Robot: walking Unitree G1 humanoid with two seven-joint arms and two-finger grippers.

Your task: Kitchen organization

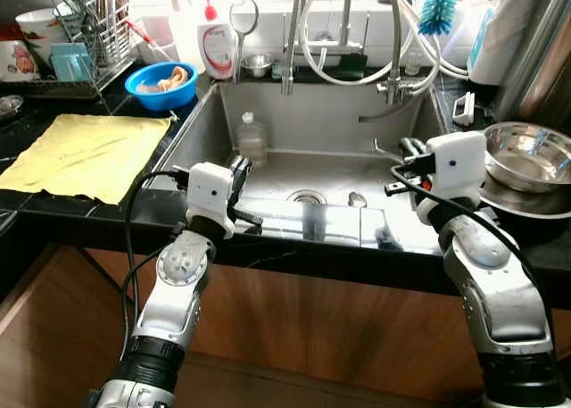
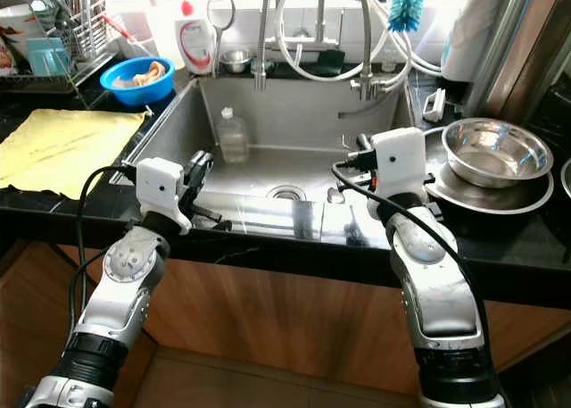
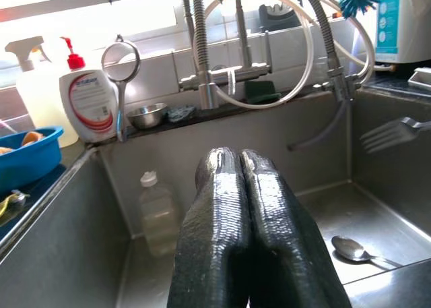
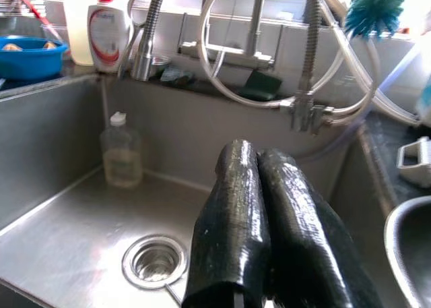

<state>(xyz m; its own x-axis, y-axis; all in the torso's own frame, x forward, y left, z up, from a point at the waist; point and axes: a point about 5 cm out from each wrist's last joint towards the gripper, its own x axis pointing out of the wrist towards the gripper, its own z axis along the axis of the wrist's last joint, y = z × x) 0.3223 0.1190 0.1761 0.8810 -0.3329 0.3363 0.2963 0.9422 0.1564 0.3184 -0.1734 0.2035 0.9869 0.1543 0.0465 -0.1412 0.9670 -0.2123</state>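
A yellow cloth (image 1: 87, 154) lies flat on the dark counter's left end, with a blue bowl (image 1: 161, 85) behind it at the sink's (image 1: 203, 122) back-left corner. A clear plastic bottle (image 1: 252, 138) stands against the sink's back wall. The left gripper (image 1: 239, 167) hangs over the basin's front-left, fingers pressed together, empty. A spoon (image 1: 357, 199) lies beside the drain (image 1: 308, 196). The right gripper (image 1: 411, 146) hovers at the sink's right edge, fingers closed, beside stacked steel bowls (image 1: 526, 158).

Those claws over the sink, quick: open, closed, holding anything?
Left claw: closed, holding nothing.
Right claw: closed, holding a fork.
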